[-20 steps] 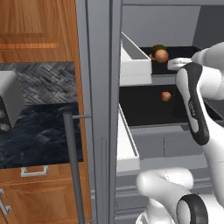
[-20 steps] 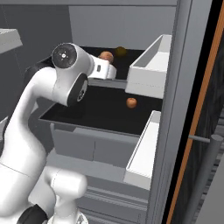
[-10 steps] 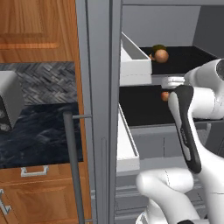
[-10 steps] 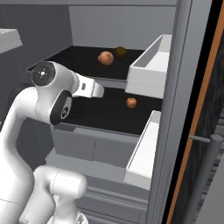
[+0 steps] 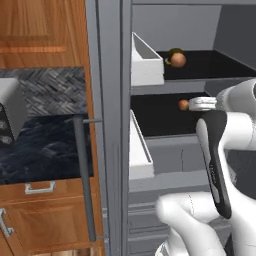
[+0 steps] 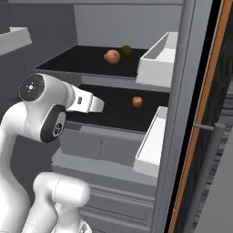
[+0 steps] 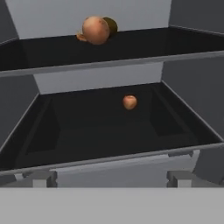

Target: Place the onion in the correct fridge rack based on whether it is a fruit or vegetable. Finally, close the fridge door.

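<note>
One onion sat on the upper fridge rack, touching a dark olive item. Smooth, firm and light, it looked prone to rolling; grasp across its middle. Gripper fingers stood wide, empty.

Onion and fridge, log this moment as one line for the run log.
onion: on upper fridge rack beside dark round item | gripper: open, holding nothing, facing lower shelf | fridge door: open

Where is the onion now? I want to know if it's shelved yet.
The onion sits on the upper fridge rack, touching or just in front of the dark olive item; in the hand view it is upper left.
</note>
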Tool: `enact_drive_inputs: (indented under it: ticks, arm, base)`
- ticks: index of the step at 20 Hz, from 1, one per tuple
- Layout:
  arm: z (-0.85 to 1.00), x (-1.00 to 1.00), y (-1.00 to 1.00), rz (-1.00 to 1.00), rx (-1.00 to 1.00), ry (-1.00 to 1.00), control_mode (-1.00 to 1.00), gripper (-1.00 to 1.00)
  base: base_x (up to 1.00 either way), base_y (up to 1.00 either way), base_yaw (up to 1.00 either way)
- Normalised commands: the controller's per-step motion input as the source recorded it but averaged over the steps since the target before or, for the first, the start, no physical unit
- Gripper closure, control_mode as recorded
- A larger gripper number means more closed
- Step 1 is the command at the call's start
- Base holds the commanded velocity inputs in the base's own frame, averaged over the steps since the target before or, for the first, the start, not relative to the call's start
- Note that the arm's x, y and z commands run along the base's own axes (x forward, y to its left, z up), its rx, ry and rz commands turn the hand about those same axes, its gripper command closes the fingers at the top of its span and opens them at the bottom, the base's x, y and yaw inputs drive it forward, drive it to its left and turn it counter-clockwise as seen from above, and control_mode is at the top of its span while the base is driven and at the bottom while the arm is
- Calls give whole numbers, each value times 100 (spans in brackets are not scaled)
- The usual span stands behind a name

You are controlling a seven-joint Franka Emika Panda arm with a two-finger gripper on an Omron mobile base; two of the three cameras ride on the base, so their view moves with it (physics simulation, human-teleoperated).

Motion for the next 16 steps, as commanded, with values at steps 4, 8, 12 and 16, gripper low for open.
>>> enact_drive_inputs:
  ticks: [4, 8, 12, 16]
  arm:
    - [0, 0, 0, 0, 0, 0, 100, -100]
    - [0, 0, 0, 0, 0, 0, 100, -100]
    - [0, 0, 0, 0, 0, 0, 100, -100]
    - [0, 0, 0, 0, 0, 0, 100, -100]
  base:
    - [-70, -2, -11]
    - [-36, -19, -5]
    - [-11, -25, -9]
    - [-13, -30, -10]
